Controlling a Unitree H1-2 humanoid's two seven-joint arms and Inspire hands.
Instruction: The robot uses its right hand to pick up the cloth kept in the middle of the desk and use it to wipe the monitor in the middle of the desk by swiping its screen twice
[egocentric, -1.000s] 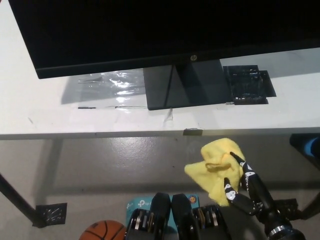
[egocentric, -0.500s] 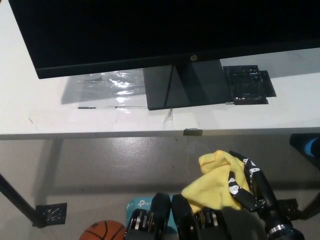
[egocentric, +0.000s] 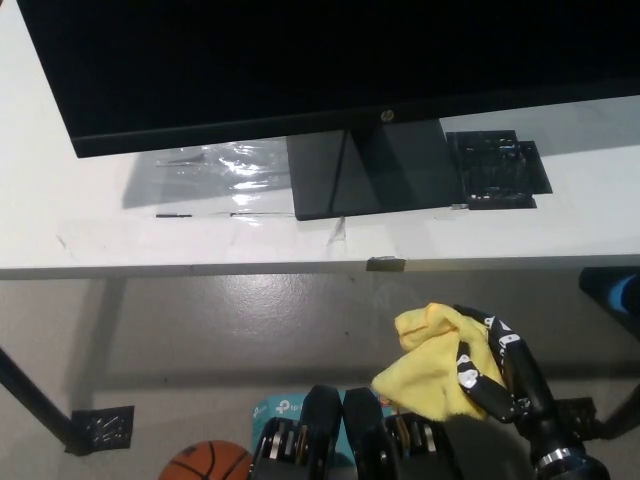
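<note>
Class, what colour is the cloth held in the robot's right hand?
Yellow; the cloth in the right hand shows in the head view.

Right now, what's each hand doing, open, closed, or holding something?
Left hand: not in view.
Right hand: closed on the yellow cloth, below the desk edge.

Black tape (egocentric: 497, 168) on desk, basketball (egocentric: 205, 461) on floor, blue box (egocentric: 283, 409)

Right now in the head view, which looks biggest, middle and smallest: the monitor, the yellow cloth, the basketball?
1. monitor
2. yellow cloth
3. basketball, though it is cut off by the picture's edge, so unsure.
</note>
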